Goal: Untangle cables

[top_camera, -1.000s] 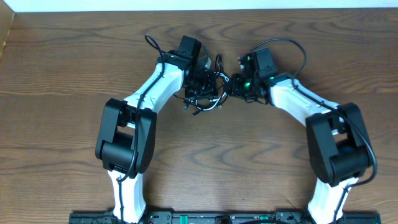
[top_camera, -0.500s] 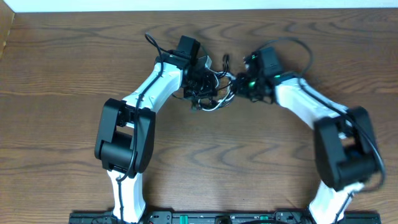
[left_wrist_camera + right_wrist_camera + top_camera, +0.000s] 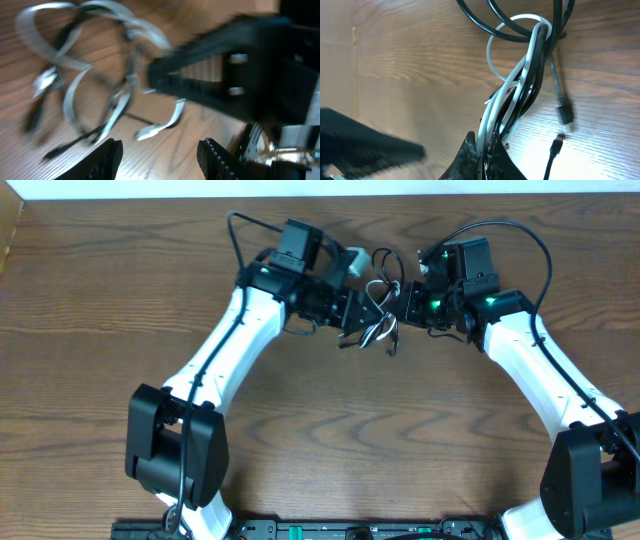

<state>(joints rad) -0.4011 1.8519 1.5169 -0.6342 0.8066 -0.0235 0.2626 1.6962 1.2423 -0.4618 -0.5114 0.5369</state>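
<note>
Cables (image 3: 376, 328) between left arm (image 3: 230, 345) and right arm (image 3: 530, 370); table (image 3: 100, 300) beneath.

We see soft, even light. The cables (image 3: 66, 97) look motion-blurred in the left wrist view, sharp in the right.

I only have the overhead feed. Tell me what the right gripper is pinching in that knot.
Observer: In the right wrist view the right gripper is shut on the cables, white and black strands together, not one alone.
Operator: Now report the left gripper.
Observer: The left wrist view shows the left gripper open and holding nothing, though that picture is blurred.
Operator: Give me any free ends.
Observer: In the right wrist view two small plugs show free beside the bundle, outside the grip.
</note>
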